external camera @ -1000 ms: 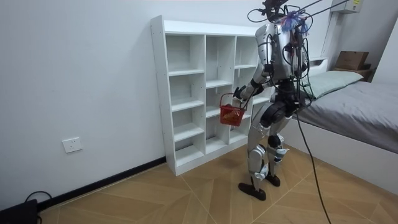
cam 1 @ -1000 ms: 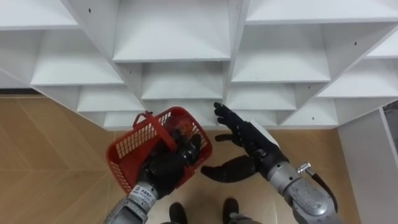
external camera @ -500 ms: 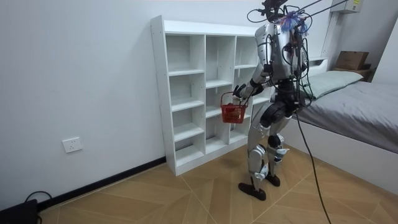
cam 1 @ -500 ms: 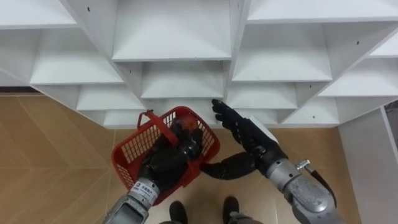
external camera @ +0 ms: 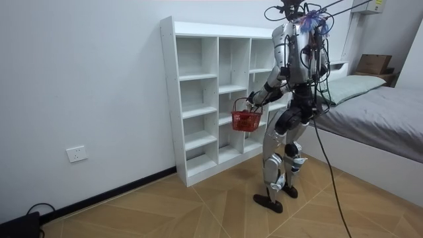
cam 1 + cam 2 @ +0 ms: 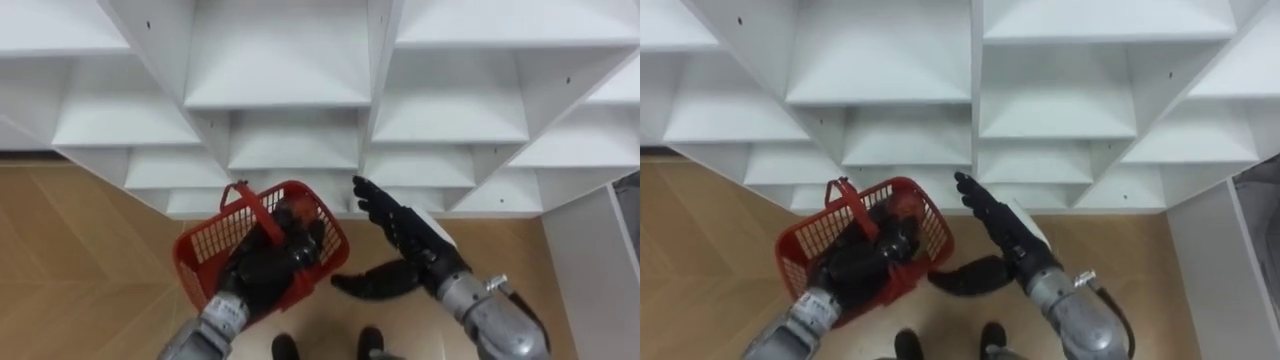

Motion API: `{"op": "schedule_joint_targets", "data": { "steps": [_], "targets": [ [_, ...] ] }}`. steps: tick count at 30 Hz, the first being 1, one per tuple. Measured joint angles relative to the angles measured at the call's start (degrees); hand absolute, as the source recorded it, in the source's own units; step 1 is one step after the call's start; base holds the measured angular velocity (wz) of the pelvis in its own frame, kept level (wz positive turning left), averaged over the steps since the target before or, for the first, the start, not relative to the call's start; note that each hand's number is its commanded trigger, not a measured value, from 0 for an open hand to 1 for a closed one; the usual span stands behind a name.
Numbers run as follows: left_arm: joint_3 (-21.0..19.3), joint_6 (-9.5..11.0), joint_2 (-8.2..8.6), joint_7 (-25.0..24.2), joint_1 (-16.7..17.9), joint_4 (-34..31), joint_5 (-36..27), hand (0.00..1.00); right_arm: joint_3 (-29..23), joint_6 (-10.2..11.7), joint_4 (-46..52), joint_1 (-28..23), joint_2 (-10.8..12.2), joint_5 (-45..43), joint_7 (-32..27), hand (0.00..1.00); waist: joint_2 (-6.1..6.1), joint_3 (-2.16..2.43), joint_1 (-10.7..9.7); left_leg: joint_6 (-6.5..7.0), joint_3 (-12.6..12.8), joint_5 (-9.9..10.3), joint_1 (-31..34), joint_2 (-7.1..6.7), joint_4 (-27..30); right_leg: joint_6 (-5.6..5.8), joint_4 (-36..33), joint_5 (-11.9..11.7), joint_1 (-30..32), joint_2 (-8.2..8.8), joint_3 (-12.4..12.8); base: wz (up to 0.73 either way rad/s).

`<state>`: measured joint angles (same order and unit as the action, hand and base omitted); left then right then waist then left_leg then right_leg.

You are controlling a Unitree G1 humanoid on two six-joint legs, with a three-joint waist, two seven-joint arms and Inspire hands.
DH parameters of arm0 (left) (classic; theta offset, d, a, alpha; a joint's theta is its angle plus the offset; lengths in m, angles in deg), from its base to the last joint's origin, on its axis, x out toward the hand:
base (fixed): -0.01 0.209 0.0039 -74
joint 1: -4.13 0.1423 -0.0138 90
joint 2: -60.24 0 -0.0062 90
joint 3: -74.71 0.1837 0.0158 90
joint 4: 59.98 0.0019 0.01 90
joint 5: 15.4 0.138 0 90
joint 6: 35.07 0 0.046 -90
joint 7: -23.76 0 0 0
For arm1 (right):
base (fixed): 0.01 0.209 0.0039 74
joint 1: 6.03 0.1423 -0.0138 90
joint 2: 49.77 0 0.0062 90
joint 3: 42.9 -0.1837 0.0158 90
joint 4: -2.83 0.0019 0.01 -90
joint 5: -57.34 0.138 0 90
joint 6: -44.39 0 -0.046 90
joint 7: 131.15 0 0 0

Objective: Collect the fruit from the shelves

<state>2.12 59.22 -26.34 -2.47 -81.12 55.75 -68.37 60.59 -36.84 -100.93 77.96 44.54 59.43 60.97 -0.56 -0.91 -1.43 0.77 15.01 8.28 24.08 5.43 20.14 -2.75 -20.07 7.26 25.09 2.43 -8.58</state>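
Where the picture's lower edge cuts off both forearms, the left hand [image 6: 262, 268] curls onto the red plastic mesh basket [image 6: 208, 248], its fingers partly hidden inside; a reddish lump [image 6: 296, 211] within is hard to identify; at the basket's 3 o'clock the right hand [image 6: 410, 238] is spread flat, holding nothing; at 12 o'clock stands the white wooden shelf unit [image 6: 280, 100].

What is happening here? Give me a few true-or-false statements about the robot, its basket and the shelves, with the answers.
1. The left hand holds a red basket. True.
2. The right hand is clenched in a fist. False: its fingers are straight, and it is open beside the basket.
3. The robot stands facing a white closet. True.
4. The basket sits on the wooden floor. False: it hangs from the left hand, above the floor.
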Motion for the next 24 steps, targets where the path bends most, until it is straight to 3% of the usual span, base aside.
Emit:
{"op": "schedule_joint_targets", "data": {
  "steps": [9,12,15,19,24],
  "targets": [
    [-4.2,0.6,-2.72,1.2,4.6,10.2,16.2,1.0,-3.5,2.5,-13.0,-3.5,-0.9,0.1,-7.9,0.0,0.19,0.03,0.2,-0.35,-1.3,0.1,-5.4,-0.43,-2.6,0.26,3.3,0.2,-6.8,-0.17,-1.7,0.09],
    [-6.0,1.5,-2.58,2.2,6.2,11.8,21.9,1.0,-3.7,3.2,-18.3,-4.0,-1.0,0.3,-10.6,0.0,0.22,0.06,0.1,-0.51,-1.9,0.0,-7.9,-1.12,-3.9,0.57,4.5,0.4,-9.5,0.04,-2.5,0.11],
    [-7.8,2.7,-2.52,3.6,8.6,13.0,28.9,1.0,-4.1,4.0,-21.7,-6.1,-1.0,0.6,-11.9,0.0,0.41,0.45,0.2,-0.61,-1.9,0.1,-11.5,-1.36,-5.7,0.95,5.6,1.0,-12.9,0.19,-2.7,0.07],
    [-10.4,3.7,-1.96,5.3,10.5,20.8,30.2,1.0,-4.5,4.6,-29.4,-8.6,-0.9,4.3,-12.9,0.0,0.66,0.71,0.1,-0.82,-2.3,0.1,-17.2,-2.25,-8.7,1.45,8.4,1.3,-18.8,0.13,-3.2,0.08],
    [-11.0,3.7,-1.4,8.4,11.3,25.6,30.4,1.0,-8.1,3.7,-35.9,-10.8,-0.7,11.6,-13.6,0.0,0.88,0.77,0.2,-0.98,-3.1,0.4,-21.3,-3.12,-10.1,2.17,10.4,1.9,-24.1,0.42,-4.5,0.17]
  ]
}}
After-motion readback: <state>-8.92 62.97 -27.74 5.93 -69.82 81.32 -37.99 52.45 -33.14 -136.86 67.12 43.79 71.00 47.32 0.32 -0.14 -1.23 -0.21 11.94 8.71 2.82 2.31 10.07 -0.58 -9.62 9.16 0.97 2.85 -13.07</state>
